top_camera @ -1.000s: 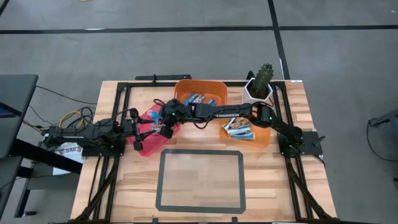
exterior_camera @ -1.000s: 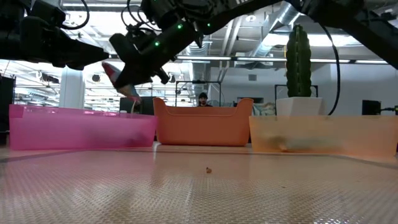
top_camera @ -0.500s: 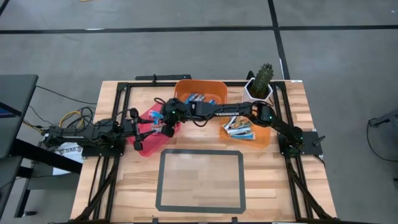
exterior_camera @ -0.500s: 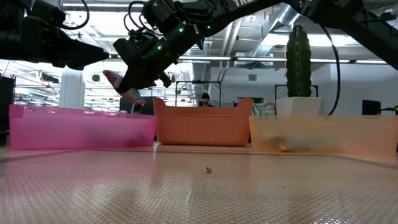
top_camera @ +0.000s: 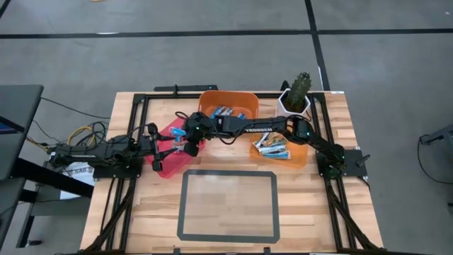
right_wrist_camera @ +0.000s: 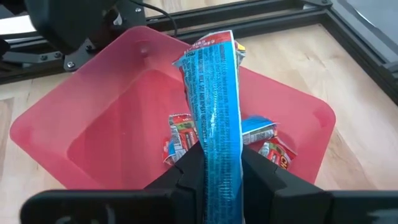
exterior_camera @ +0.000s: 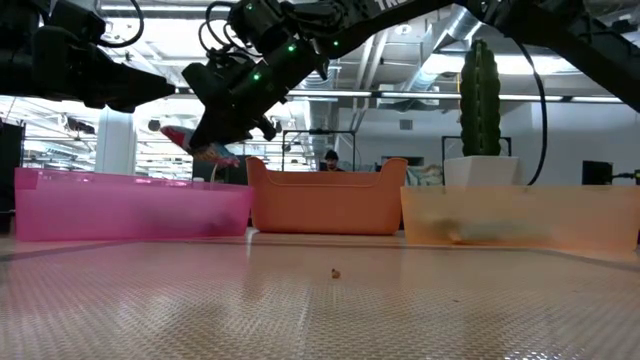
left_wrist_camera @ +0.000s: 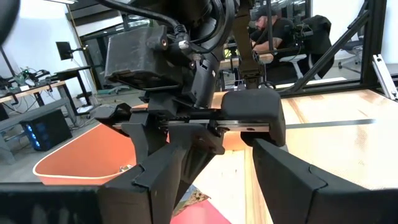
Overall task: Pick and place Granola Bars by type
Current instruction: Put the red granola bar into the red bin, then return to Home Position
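From above we see the right gripper (top_camera: 190, 144) over the pink bin (top_camera: 167, 164), the left gripper (top_camera: 164, 147) beside it, fingers spread. At desk level a bar (exterior_camera: 200, 146) hangs above that bin. The right wrist shows a blue bar (right_wrist_camera: 214, 118) between loosening fingers

Shiny blue granola bar wrapper (right_wrist_camera: 214, 118): small white print ran along it, too fine to read
Dark right arm link (top_camera: 259, 126): white lettering, illegible
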{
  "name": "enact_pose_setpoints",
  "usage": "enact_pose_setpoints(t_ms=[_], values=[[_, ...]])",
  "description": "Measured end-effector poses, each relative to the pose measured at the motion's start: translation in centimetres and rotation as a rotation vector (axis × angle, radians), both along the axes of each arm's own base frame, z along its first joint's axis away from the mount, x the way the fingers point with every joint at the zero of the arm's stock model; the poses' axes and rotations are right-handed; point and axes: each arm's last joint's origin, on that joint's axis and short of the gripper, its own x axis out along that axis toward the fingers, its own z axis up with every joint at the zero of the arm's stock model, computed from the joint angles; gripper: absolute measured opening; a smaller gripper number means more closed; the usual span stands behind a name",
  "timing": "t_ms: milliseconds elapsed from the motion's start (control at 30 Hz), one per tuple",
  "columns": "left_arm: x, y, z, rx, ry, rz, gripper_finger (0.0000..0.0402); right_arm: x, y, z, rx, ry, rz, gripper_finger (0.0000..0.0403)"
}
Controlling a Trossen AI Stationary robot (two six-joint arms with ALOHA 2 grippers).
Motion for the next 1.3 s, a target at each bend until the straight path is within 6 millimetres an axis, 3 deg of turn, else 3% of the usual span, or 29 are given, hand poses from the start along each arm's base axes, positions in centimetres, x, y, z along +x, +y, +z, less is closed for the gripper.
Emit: enact_pose_setpoints(t_ms=[833,933,1300], values=[[0.00,0.00,0.00,0.000,0.000,0.000,0.0193,-0.20,-0.27,-0.15,-0.007,0.027,0.028,0.0071],[0.00,0.00,0.01,0.000,0.000,0.000,0.0193,-0.20,-0.27,-0.15,-0.013,0.028,0.032,0.0091],[0.00,0.00,0.00,0.000,0.000,0.000,0.0193,-0.21,-0.43,-0.12,-0.035,0.027,-0.022,0.0222]])
